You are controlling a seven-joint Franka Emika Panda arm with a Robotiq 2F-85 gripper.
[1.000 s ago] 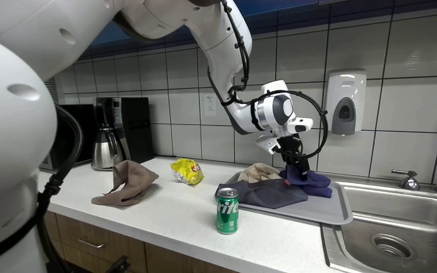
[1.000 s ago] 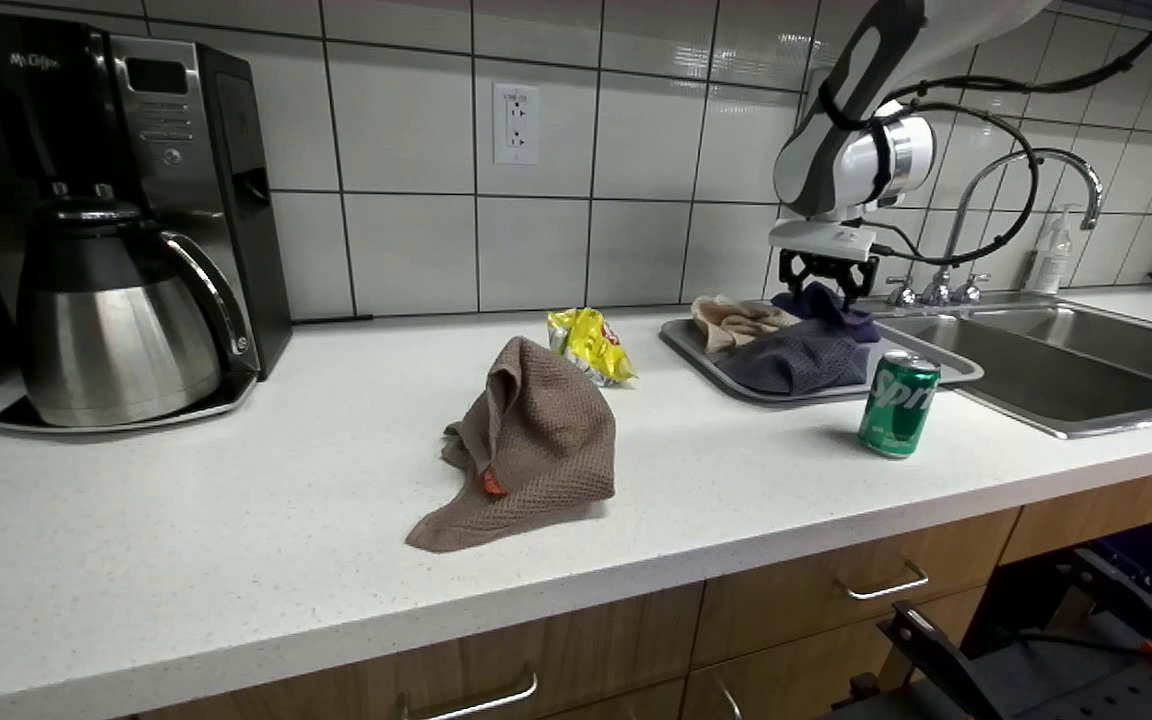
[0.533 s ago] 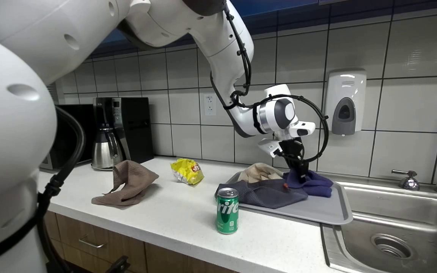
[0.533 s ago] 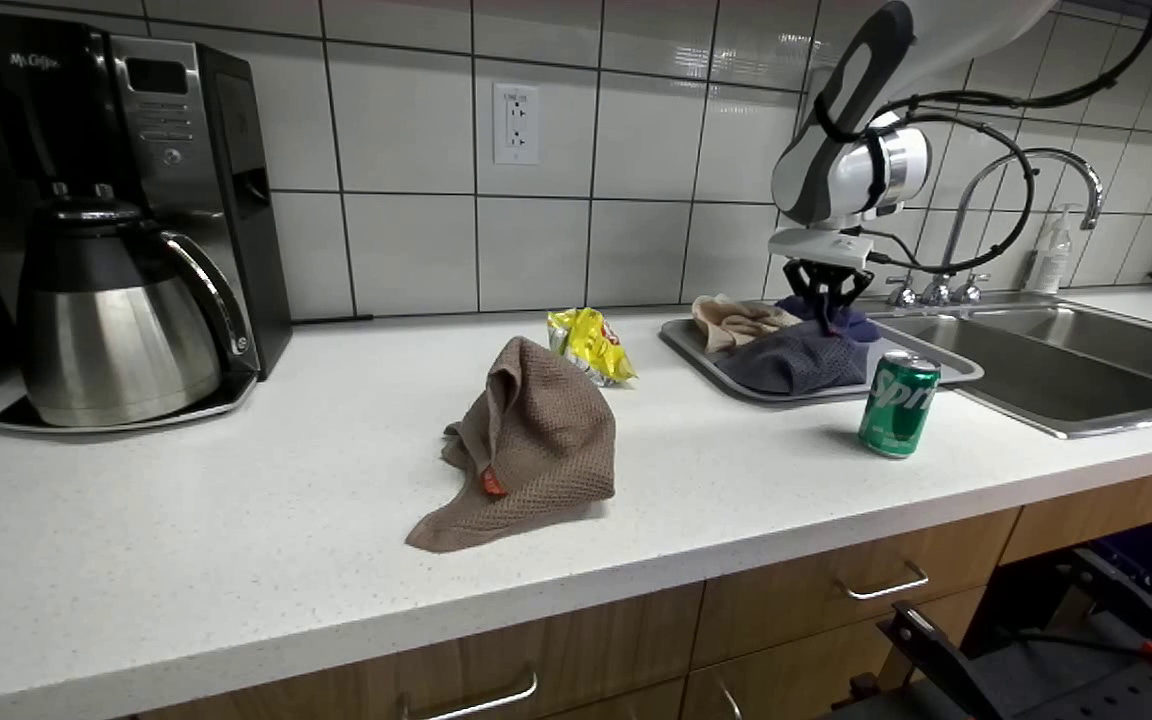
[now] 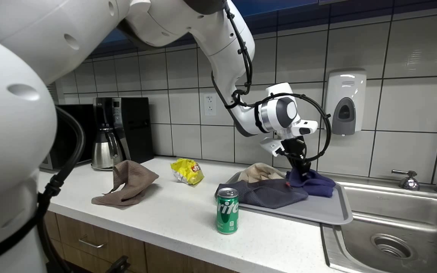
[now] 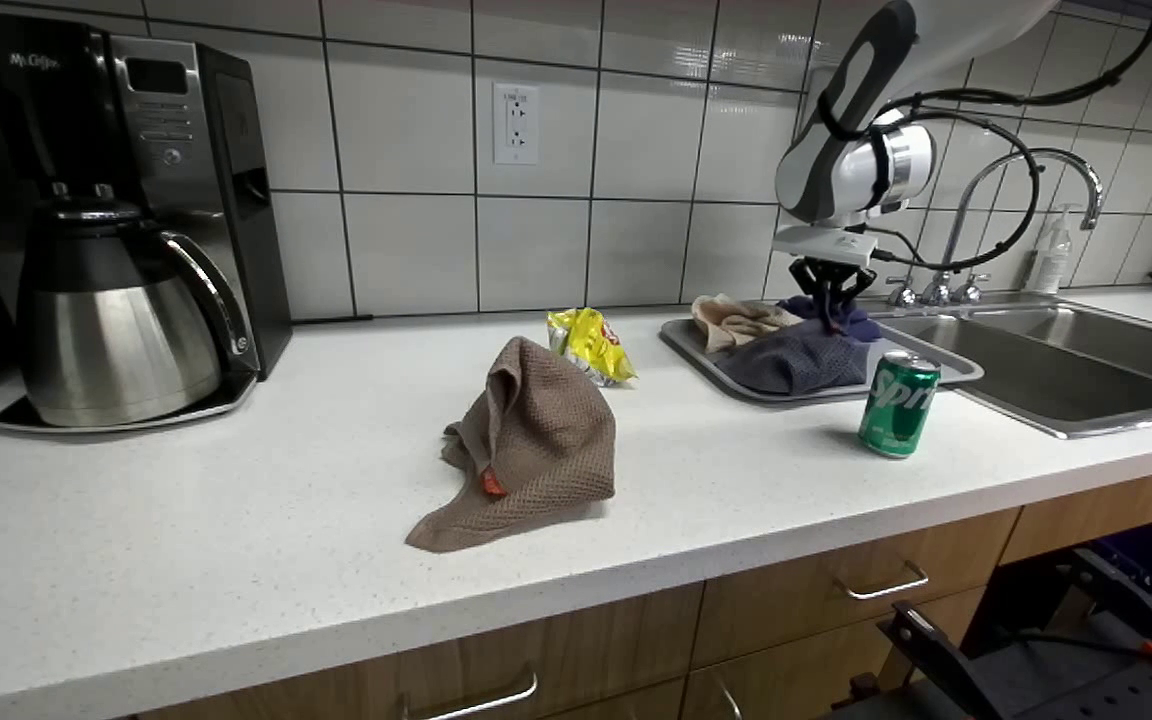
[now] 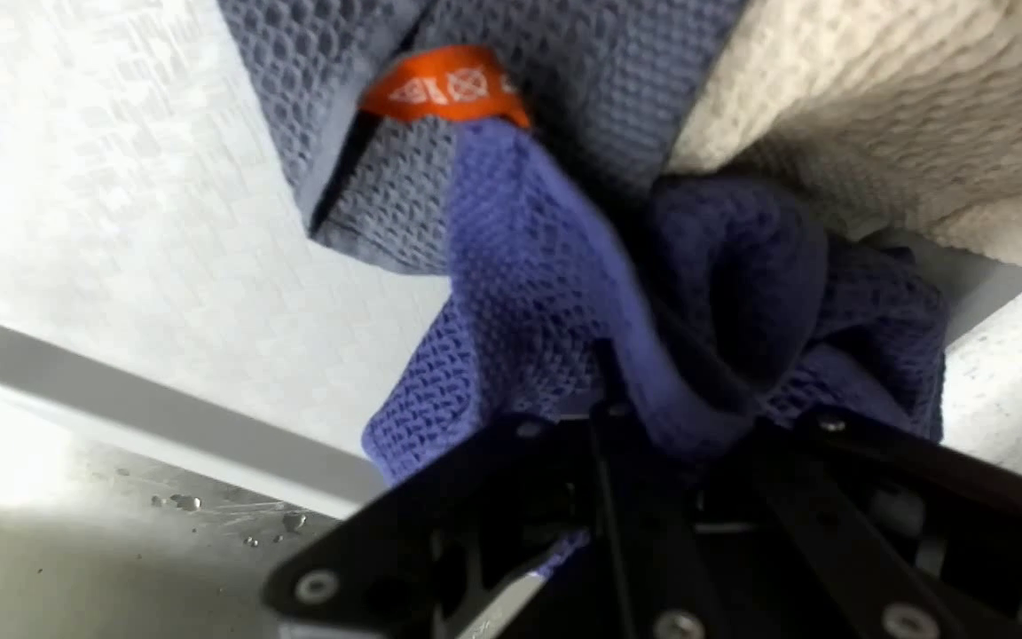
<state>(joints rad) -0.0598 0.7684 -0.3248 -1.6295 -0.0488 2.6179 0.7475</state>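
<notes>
My gripper (image 7: 672, 413) points down and is shut on a fold of a purple cloth (image 7: 529, 257), pinched up between the dark fingers. The fingertips are partly buried in the fabric. In both exterior views the purple cloth (image 5: 319, 184) lies bunched at the back of a grey tray (image 5: 330, 213). Beside it on the tray are a dark grey-blue cloth (image 7: 600, 71) and a beige cloth (image 7: 901, 115). An orange tag (image 7: 451, 86) shows where the purple and grey-blue cloths meet.
A green can (image 5: 227, 212) stands in front of the tray. The metal sink (image 5: 431, 231) borders the tray. A yellow bag (image 6: 591, 345), a brown cloth (image 6: 546, 440) and a coffee maker (image 6: 186, 130) stand along the counter. A soap dispenser (image 5: 345, 102) hangs on the wall behind.
The gripper's fingers have come together, gathering the purple cloth between them. The arm has shifted slightly, and the purple cloth has moved a little with it. Other objects stayed put.
</notes>
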